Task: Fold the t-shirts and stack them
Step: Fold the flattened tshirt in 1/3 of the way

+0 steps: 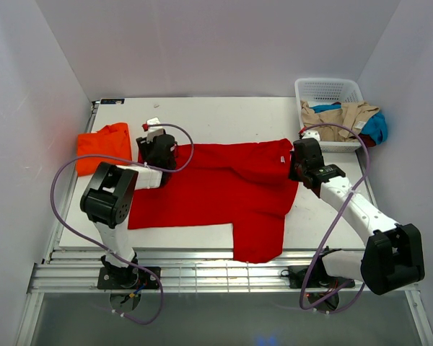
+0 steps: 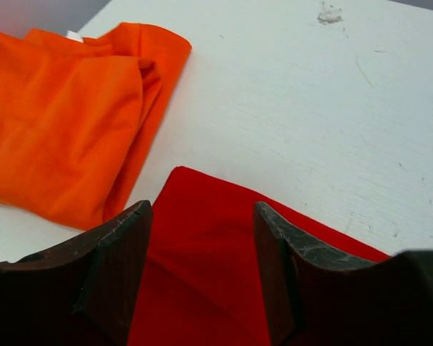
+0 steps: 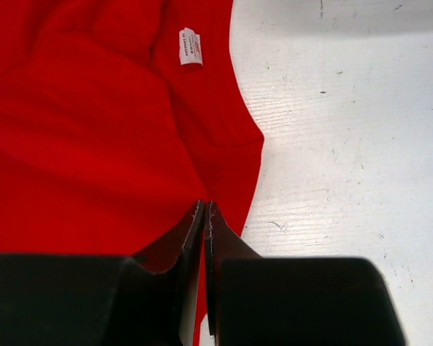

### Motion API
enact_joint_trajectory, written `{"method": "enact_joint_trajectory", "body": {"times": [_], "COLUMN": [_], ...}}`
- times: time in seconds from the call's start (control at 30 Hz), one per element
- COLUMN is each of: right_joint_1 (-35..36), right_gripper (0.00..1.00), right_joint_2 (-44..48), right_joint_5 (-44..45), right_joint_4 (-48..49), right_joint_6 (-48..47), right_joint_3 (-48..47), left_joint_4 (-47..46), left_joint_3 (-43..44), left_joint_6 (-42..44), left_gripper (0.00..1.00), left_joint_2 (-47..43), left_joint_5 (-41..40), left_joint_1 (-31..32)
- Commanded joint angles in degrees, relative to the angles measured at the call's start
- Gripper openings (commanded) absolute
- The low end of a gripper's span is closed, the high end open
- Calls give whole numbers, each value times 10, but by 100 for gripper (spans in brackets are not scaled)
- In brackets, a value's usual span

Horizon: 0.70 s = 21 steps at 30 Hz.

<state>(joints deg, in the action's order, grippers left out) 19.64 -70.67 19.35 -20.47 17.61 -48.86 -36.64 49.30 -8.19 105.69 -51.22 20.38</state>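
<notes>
A large red t-shirt (image 1: 224, 187) lies spread across the table, with one part hanging over the near edge. My left gripper (image 1: 157, 150) sits over its far left corner. In the left wrist view this gripper (image 2: 202, 216) is open, and the red cloth (image 2: 202, 281) lies flat between the two fingers. My right gripper (image 1: 301, 164) is at the shirt's right edge near the white label (image 3: 190, 47). Its tips (image 3: 206, 205) are pressed together on the red cloth (image 3: 79, 144), and creases run toward them. The orange t-shirt (image 1: 101, 144) (image 2: 58, 122) lies folded at the far left.
A white lattice basket (image 1: 328, 90) stands at the back right with beige and blue clothes (image 1: 346, 115) spilling out of it. The white table (image 1: 224, 119) is walled on three sides. A small white scrap (image 2: 329, 13) lies on it beyond the left gripper.
</notes>
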Motion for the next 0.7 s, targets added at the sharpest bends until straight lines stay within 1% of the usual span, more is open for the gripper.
{"method": "enact_joint_trajectory", "body": {"times": [0.0, 0.07, 0.1, 0.13, 0.23, 0.33, 0.47, 0.67], "right_joint_1": [1, 1, 1, 1, 1, 1, 3, 10], "right_gripper": [8, 8, 8, 8, 8, 8, 8, 8], "right_joint_2": [0, -2, -3, -3, -2, 0, -7, 11], "right_joint_5": [6, 4, -1, -6, -28, -44, -66, -73], "right_joint_4": [20, 24, 23, 22, 28, 18, -9, -24], "right_joint_6": [3, 2, 1, 2, 0, -9, -21, -13], "right_joint_3": [5, 6, 5, 3, -9, -36, -98, -92], "left_joint_4": [125, 173, 194, 241, 321, 344, 349, 351], "left_joint_3": [43, 55, 60, 66, 86, 74, 49, 41], "left_joint_6": [-61, -81, -102, -114, -157, -166, -161, -161], "left_gripper": [68, 69, 69, 70, 70, 70, 70, 70], "left_joint_2": [2, -3, -11, -16, -37, -66, -99, -107], "left_joint_5": [57, 77, 108, 124, 183, 210, 205, 219], "left_joint_1": [-13, -14, -13, -14, -14, -14, -14, -14]}}
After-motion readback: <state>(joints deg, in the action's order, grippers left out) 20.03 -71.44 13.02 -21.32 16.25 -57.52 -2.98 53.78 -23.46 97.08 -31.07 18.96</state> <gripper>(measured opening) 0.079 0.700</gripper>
